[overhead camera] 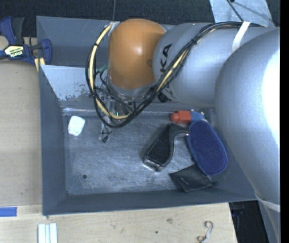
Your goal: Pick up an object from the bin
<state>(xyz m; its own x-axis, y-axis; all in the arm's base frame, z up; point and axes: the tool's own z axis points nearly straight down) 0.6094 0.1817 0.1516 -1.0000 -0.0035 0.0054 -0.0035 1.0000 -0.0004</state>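
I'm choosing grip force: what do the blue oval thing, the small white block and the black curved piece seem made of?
The blue oval thing looks like fabric or textured rubber: matte, with fine dotted texture. The small white block may be foam or plastic: dull, softly rounded edges. The black curved piece is probably hard plastic: semi-glossy, a bright glint at its lower end.
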